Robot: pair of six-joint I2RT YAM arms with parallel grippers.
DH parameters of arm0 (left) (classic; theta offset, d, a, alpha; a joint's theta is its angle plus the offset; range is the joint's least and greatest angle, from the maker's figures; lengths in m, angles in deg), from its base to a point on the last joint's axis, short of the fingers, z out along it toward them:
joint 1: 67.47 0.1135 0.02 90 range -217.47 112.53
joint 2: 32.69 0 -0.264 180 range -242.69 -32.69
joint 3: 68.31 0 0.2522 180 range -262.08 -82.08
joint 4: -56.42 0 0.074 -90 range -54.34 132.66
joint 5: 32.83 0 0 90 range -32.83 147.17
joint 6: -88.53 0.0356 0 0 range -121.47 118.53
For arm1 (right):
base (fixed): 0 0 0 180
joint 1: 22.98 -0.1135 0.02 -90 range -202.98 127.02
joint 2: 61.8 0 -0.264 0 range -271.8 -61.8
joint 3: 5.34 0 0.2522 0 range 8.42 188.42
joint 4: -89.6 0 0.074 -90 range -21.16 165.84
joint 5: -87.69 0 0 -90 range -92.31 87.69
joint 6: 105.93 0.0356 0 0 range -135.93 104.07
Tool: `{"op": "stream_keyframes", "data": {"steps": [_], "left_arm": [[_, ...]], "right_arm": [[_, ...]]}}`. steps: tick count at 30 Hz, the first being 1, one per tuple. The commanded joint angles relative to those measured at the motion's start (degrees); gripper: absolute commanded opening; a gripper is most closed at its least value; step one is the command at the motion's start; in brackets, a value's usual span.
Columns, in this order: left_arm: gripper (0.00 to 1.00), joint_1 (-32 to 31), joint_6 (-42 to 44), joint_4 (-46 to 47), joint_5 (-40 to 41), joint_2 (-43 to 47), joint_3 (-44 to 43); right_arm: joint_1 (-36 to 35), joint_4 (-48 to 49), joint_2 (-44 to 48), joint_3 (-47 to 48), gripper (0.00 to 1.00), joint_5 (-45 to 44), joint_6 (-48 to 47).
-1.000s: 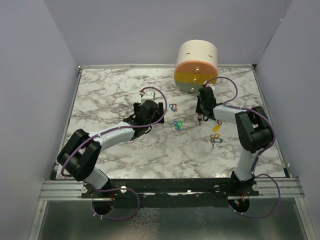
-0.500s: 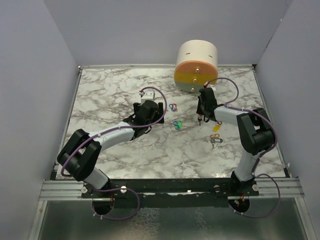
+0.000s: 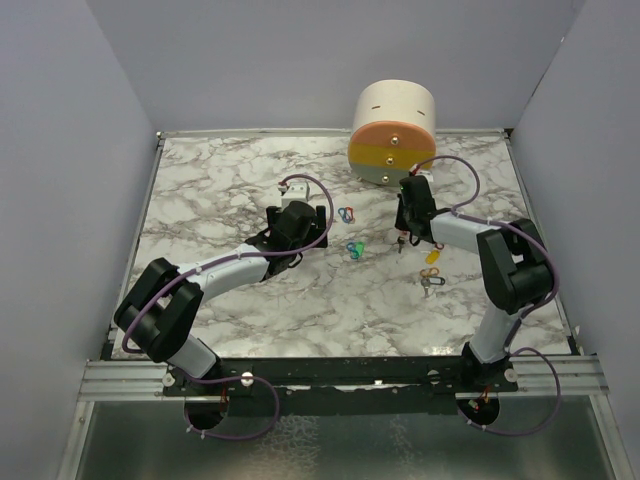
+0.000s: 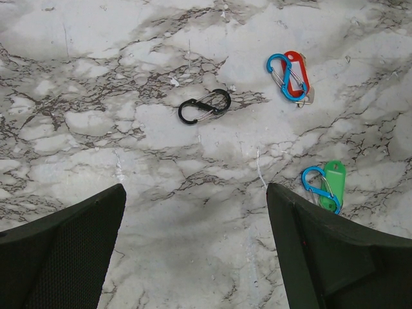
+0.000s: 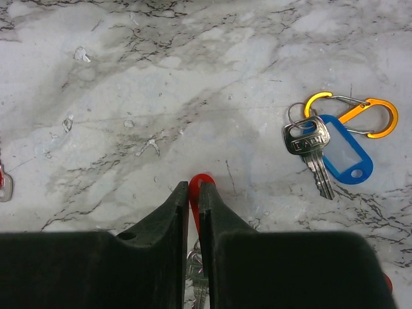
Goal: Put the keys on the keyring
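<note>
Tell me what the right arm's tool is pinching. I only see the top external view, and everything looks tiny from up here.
Observer: In the right wrist view, the right tool is closed on the thin edge of a red key tag.
Operator: Is there a key with it?
Observer: Yes, a metal key shows just behind the tag, low in the tool's narrow gap.
Operator: And the other arm?
Observer: The left wrist view shows the left tool wide open, with nothing in it.
</note>
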Motion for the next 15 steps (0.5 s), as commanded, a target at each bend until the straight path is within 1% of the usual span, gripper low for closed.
{"op": "stream_keyframes", "data": {"steps": [1, 4, 15], "left_arm": [[0.93, 0.3, -0.1, 1.2, -0.5, 1.0, 0.5], [0.93, 0.3, -0.1, 1.2, -0.6, 1.1, 0.5], [0.93, 0.3, -0.2, 1.2, -0.5, 1.7, 0.7]], "right_arm": [[-0.1, -4.8, 1.6, -1.6, 0.02, -2.4, 0.6], [-0.1, -5.1, 2.1, -1.6, 0.01, -2.9, 0.5], [-0.1, -7.1, 2.3, -0.6, 0.01, -4.8, 0.2]]}}
